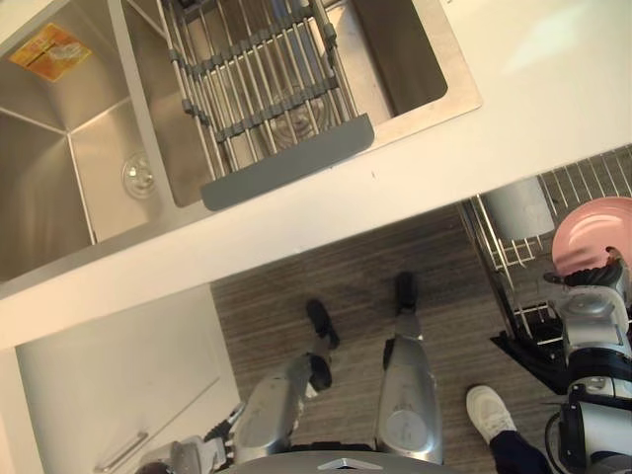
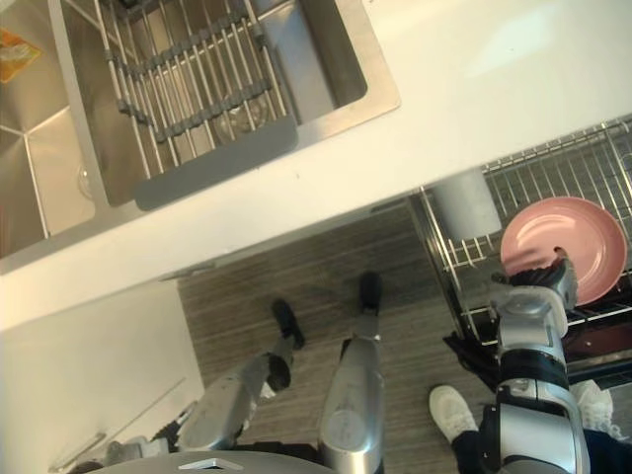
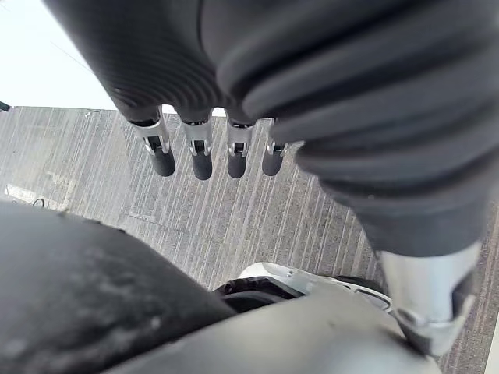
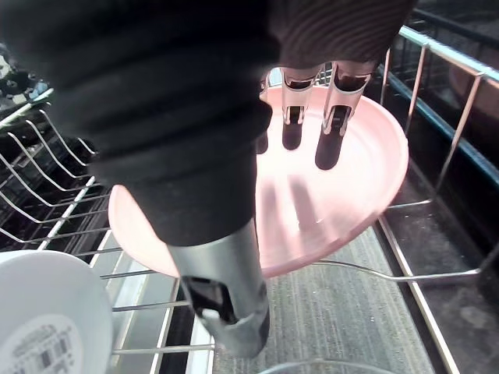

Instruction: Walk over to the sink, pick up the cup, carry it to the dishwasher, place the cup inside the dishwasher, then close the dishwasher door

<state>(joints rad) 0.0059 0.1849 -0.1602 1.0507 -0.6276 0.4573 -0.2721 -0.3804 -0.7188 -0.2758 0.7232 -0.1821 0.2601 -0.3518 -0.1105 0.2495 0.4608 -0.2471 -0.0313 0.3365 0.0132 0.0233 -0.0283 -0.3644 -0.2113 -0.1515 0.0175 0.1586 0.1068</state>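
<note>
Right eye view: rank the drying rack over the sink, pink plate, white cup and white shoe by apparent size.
1. drying rack
2. pink plate
3. white cup and white shoe: they look alike, so not ranked.

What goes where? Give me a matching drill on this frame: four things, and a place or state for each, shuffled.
Things:
1. pink plate
2. drying rack
3. right hand
4. white shoe

Place or state:
a. on the floor
b. laid across the sink
c. in the wire dishwasher rack
d. open, fingers over the plate

Pairs: 1-c, 2-b, 3-d, 4-a
</note>
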